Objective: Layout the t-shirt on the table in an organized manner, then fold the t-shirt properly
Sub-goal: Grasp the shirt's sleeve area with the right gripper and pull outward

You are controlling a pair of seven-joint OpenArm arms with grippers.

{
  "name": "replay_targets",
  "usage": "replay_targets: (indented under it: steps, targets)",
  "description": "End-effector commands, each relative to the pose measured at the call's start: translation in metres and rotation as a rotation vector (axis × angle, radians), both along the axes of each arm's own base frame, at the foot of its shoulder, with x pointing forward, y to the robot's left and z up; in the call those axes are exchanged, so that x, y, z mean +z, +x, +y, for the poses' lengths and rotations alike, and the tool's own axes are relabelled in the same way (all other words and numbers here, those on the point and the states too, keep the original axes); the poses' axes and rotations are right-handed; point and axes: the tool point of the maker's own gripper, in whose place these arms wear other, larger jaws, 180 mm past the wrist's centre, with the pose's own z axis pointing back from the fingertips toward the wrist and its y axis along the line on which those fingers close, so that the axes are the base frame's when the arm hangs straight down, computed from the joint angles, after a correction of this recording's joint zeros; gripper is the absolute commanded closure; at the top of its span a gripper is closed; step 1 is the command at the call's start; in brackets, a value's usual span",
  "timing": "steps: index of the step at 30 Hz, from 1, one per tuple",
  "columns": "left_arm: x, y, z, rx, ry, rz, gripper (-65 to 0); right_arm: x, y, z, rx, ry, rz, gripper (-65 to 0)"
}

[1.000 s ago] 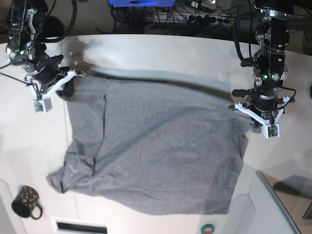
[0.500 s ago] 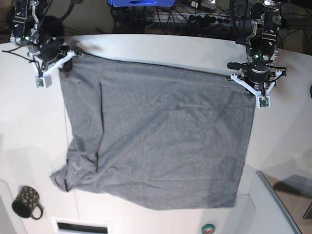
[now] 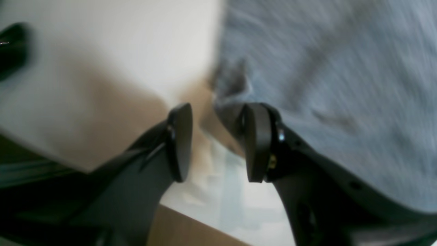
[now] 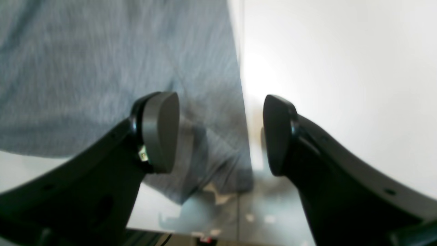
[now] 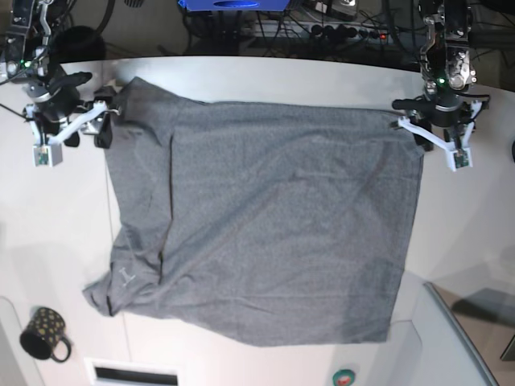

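Between both pairs of spread fingers (image 4: 220, 133) (image 3: 215, 141) the t-shirt (image 5: 257, 225) lies flat on the desk (image 5: 56, 233), far corners just released.

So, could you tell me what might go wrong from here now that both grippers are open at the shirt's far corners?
1. The t-shirt is not flat: its near-left part is doubled over with a long crease, so folding now may lock that in.
2. Its near edge lies over the raised white panel, which could skew a fold.
3. The left gripper has one finger at the cloth corner, and the right gripper straddles the hem; pulling away may drag them.
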Motion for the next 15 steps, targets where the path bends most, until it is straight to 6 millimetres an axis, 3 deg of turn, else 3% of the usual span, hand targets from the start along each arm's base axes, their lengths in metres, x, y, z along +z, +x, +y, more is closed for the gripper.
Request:
replay_targets:
  steps: [1, 6, 8, 9, 15]
  targets:
    - [0.017, 0.009, 0.007, 0.017, 0.022, -0.062, -24.5, 0.02, 0.025, -0.003, 0.018, -0.016, -0.082, -36.9]
    - [0.027, 0.04, -0.001, 0.062, -0.028, -0.148, -22.2, 0.023, 0.114, 0.001, 0.123, -0.075, -0.124, -36.9]
    - [0.018, 0.05, -0.004, 0.084, -0.058, -0.149, -9.7, 0.02, 0.142, 0.002, 0.13, -0.087, -0.116, -36.9]
    - [0.009, 0.055, -0.005, 0.1, -0.072, -0.134, 0.0, 0.018, 0.155, 0.003, 0.131, -0.082, -0.106, -36.9]
    - [-0.052, 0.052, 0.0, 0.17, -0.127, 0.014, 0.0, 0.016, 0.196, 0.022, 0.166, -0.057, -0.081, -36.9]
